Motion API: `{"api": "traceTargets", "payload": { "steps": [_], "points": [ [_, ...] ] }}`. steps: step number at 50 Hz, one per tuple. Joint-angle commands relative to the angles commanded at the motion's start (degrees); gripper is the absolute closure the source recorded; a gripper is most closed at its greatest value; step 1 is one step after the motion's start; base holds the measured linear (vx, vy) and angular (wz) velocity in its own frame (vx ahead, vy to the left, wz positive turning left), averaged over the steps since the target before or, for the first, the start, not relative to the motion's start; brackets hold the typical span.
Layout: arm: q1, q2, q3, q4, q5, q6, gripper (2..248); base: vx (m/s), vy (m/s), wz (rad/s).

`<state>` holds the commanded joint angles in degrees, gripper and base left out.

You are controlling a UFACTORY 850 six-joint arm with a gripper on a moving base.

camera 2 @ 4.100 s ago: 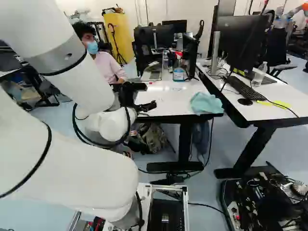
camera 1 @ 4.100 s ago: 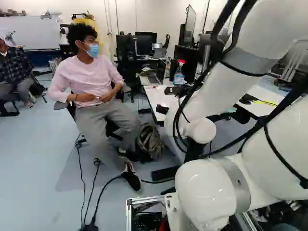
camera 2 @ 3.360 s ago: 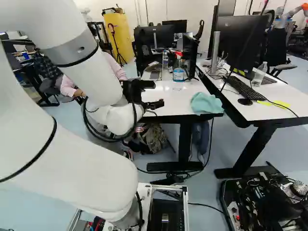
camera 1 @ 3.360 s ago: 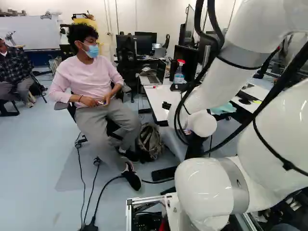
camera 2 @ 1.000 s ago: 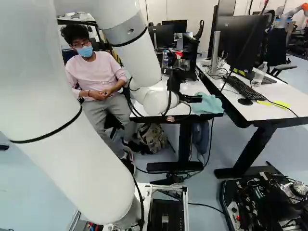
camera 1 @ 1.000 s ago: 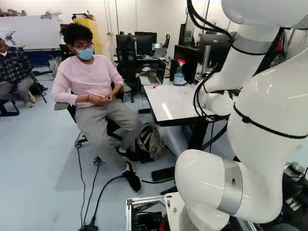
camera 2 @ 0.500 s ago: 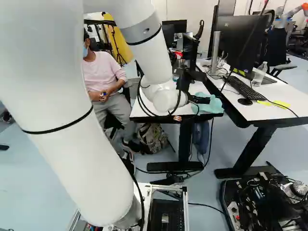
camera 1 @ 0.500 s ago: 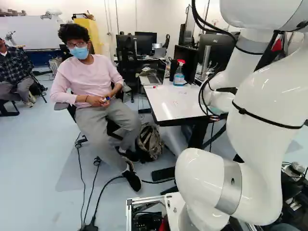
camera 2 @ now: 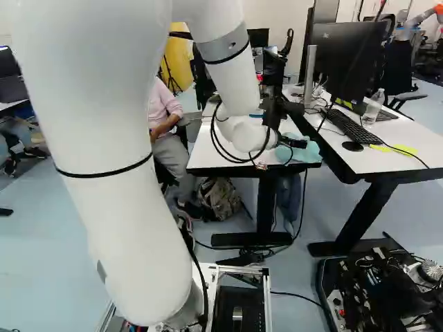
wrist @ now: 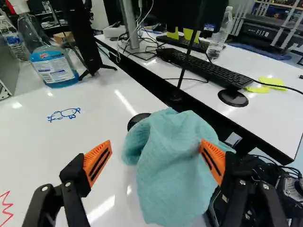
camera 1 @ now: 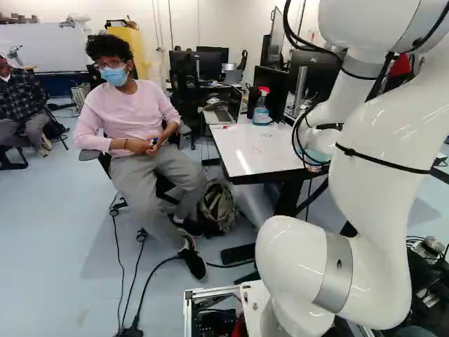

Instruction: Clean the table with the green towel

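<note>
My fingers [camera 2: 297,144] stood wide apart, nothing gripped. Green towel [wrist: 170,165] lay bunched at the edge of the counter [wrist: 99,118], ahead of me, partly between them. Spray bottle [wrist: 57,71] stood farther back; blue doodle [wrist: 64,114] on same surface.

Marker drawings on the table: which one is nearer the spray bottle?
The blue drawing, a rounded outline. The other, a red zigzag, lies farther from the spray bottle.

A spray bottle [camera 1: 261,112] stands (upright) on the table [camera 1: 236,145].
</note>
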<state>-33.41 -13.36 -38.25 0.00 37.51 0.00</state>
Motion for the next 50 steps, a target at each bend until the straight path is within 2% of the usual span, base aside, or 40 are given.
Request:
{"api": "traceTargets", "payload": {
  "steps": [26, 50],
  "points": [
    [-2.3, -2.5, -3.0, 0.0, -5.3, 0.0, 3, 0.000, 0.000, 0.000],
    [-2.4, -2.6, -3.1, 0.0, -5.7, 0.0, 3, 0.000, 0.000, 0.000]
  ]
}}
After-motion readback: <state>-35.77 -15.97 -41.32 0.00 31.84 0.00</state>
